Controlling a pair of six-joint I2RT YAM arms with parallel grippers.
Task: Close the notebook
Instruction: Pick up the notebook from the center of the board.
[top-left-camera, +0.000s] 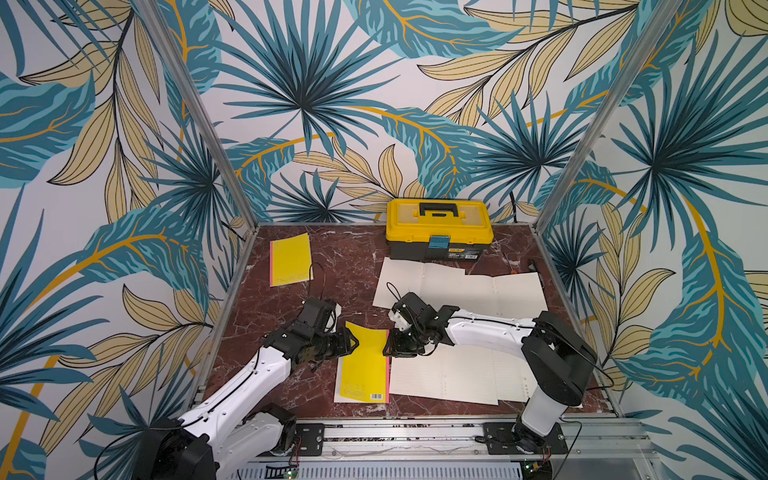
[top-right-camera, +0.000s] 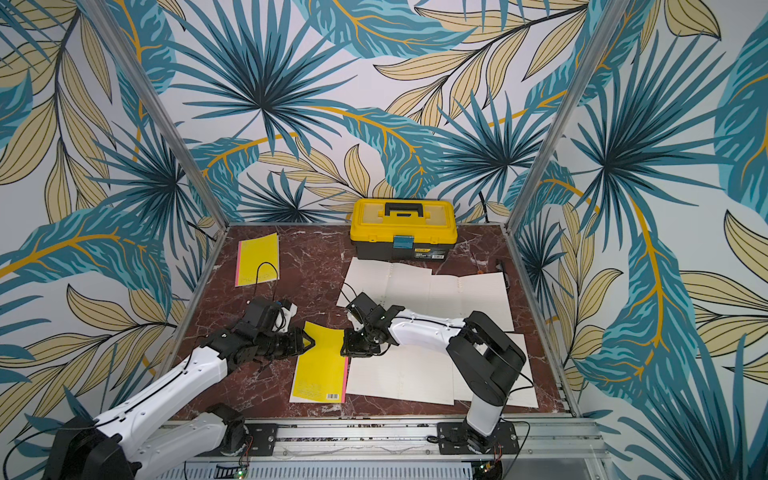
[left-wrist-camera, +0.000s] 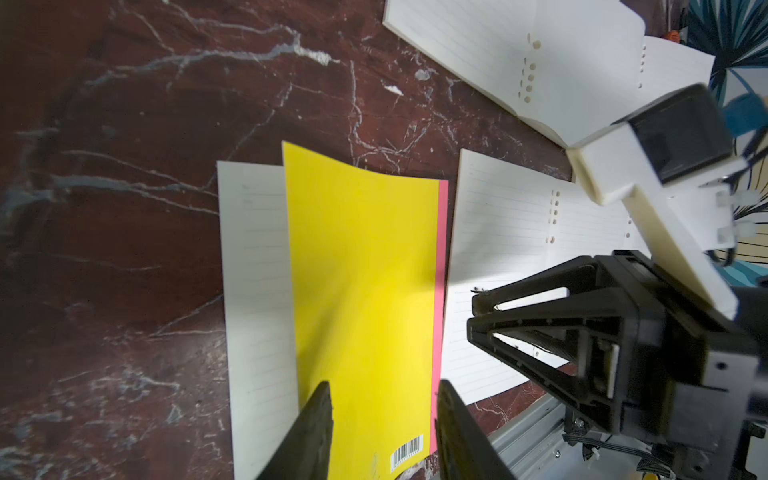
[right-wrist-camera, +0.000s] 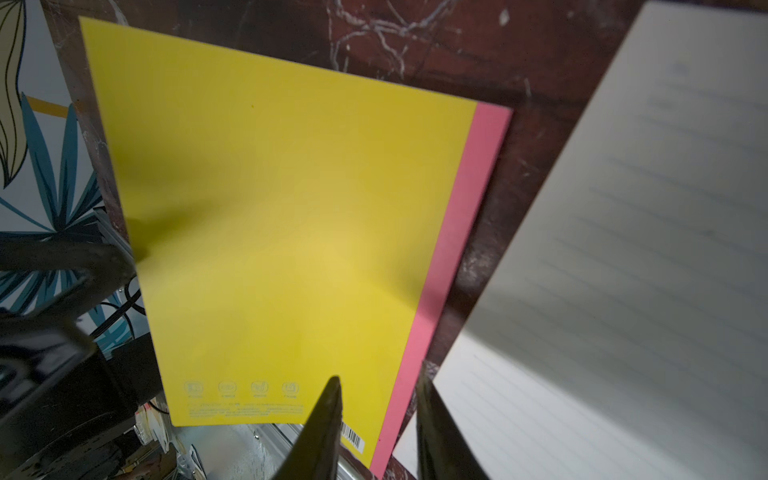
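The red-brown marble table (top-left-camera: 332, 266) carries everything, with both claws over its near half. An open notebook (top-left-camera: 449, 374) of lined white pages lies flat just beside the right claw (top-left-camera: 385, 348), on its outer side and partly under its arm; a second open spread (top-left-camera: 440, 282) lies beyond that claw toward the back wall. Farther still, well apart from both claws, a yellow toolbox (top-left-camera: 438, 226) stands with its lid down. The yellow notebook (top-left-camera: 365, 365) lies directly between the two claws, spine toward the right claw, free edge toward the left claw (top-left-camera: 355, 343). Its cover is down over the pages but not quite flat: the far corner by the left claw curls up, and the left wrist view shows a strip of lined page (left-wrist-camera: 257, 311) beside the free edge. Another closed yellow notebook (top-left-camera: 291, 259) lies well beyond the left claw. The left claw's tip sits at the cover's free edge, jaws parted with a clear gap and nothing pinched; the right claw, at the spine edge, is likewise parted and empty. A pink strip (left-wrist-camera: 440, 270) runs along the spine just ahead of the right claw, and a small barcode (top-left-camera: 376, 397) marks the cover's corner nearer the robot than either claw
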